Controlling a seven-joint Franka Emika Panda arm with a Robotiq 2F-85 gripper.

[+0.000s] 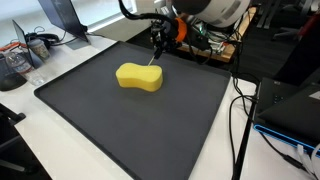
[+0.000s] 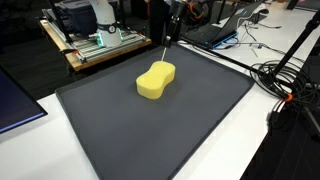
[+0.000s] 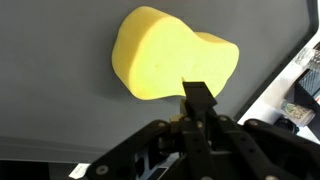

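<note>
A yellow peanut-shaped sponge lies on a dark grey mat, towards its far side. It shows in both exterior views and fills the top of the wrist view. My gripper hangs just above the sponge's far end, also in an exterior view. Its fingers are pressed together in the wrist view. A thin light stick runs from the fingertips down to the sponge. The stick's tip shows in the wrist view.
The mat lies on a white table. Cables run along one side. A laptop and a cart with equipment stand around the mat. Headphones and clutter sit at a table corner.
</note>
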